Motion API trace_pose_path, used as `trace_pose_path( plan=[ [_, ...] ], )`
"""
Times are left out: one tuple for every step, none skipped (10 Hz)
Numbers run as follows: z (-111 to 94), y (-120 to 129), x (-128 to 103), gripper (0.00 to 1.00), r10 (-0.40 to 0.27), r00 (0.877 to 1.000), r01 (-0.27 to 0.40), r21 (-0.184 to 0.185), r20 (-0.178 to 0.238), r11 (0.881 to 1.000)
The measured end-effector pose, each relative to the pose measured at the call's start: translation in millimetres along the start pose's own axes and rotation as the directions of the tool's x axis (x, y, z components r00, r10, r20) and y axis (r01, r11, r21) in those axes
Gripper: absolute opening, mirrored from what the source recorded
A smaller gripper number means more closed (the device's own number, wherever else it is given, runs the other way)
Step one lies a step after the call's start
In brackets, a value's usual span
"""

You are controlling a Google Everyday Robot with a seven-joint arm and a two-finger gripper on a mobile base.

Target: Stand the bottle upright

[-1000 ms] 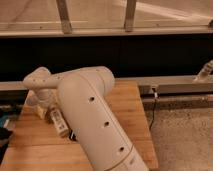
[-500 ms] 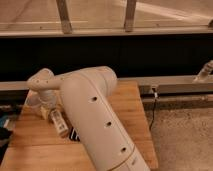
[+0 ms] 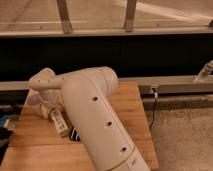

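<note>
While bottle (image 3: 59, 122) stays tilted on table (image 3: 131, 102) | gripper (image 3: 48, 107) by its top, unmoved | grip: cannot tell

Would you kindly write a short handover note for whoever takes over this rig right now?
The tool is low over the left side of the wooden table, at the bottle's upper end, and largely hidden by the arm.
The bottle lies slanted on the table. The black striped bar is by its lower end.
Done: the tool is at the bottle; whether it grips it yet, I cannot tell.
Left: make sure of the grip on the bottle, stand the bottle upright, then release it.
</note>
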Motion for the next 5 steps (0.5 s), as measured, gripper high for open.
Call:
trace_pose_path(
  plan=[
    [1.2, -0.7, -2.0, 0.65, 0.0, 1.0, 0.0, -0.001, 0.003, 1.0],
    [2.0, -1.5, -3.5, 0.65, 0.001, 1.0, -0.001, -0.003, 0.006, 1.0],
    [3.4, -1.7, -4.1, 0.65, 0.001, 1.0, -0.001, -0.006, 0.006, 1.0],
    [5.0, -2.2, -5.3, 0.65, 0.001, 1.0, -0.001, -0.01, 0.008, 1.0],
    [7.6, -3.7, -7.2, 0.65, 0.0, 1.0, 0.0, -0.016, 0.008, 1.0]
  ],
)
